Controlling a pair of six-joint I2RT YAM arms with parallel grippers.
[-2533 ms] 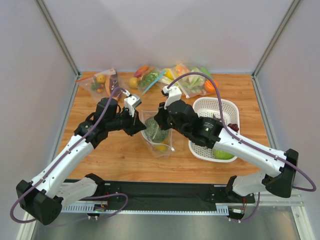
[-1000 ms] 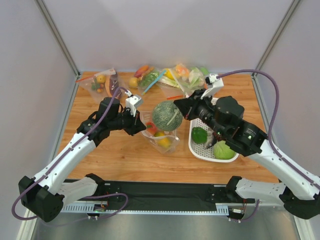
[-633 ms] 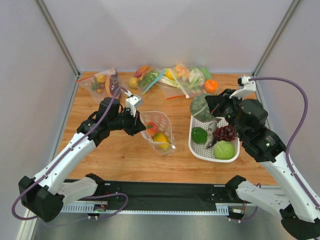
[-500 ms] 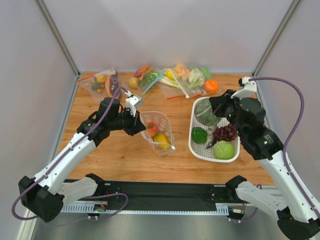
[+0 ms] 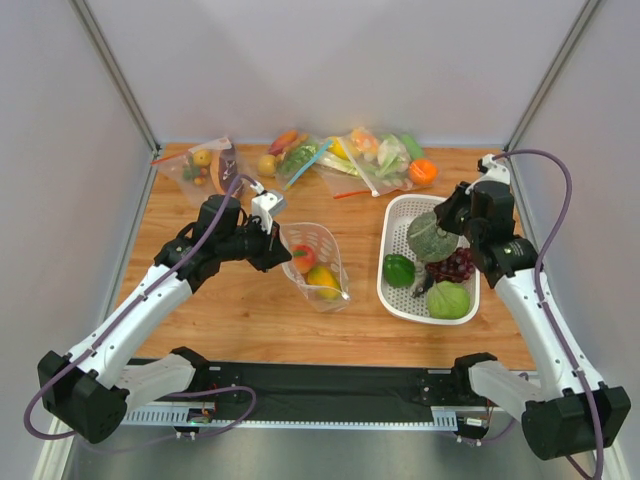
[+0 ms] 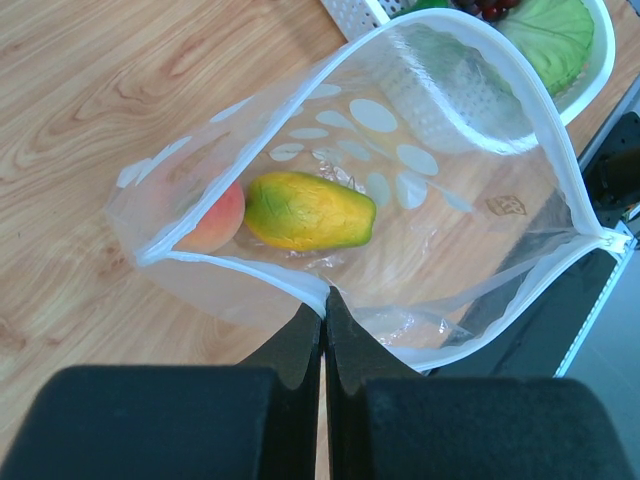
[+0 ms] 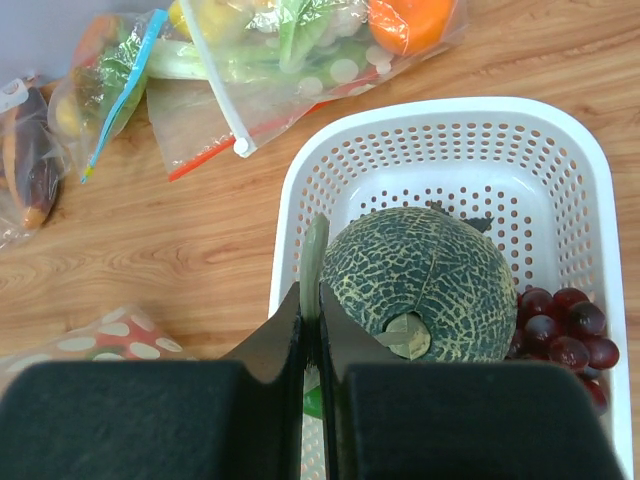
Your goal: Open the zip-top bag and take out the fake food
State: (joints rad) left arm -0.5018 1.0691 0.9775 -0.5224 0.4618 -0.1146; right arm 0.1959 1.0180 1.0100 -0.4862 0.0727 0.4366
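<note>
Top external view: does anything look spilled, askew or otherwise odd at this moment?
Nothing spilled or damaged. One oddity: the right pincer grips the grey-green ball only by a thin pale strip at its side, over the white basket. The left pincer pinches the zip-top bag at its rim, mouth open.

Just past the left gripper (image 6: 323, 300), the peach (image 6: 215, 218) is half veiled by the cloudy near wall of the zip-top bag (image 6: 450, 200). Farther out, the cabbage (image 6: 550, 30) and grapes (image 6: 490, 8) are cut by the picture's top edge. You can't see where the right gripper (image 7: 310, 290) pinches the bumpy ball (image 7: 420, 285); only a pale sliver shows there. Under that gripper, the green pepper (image 7: 312, 400) is almost wholly hidden.
</note>
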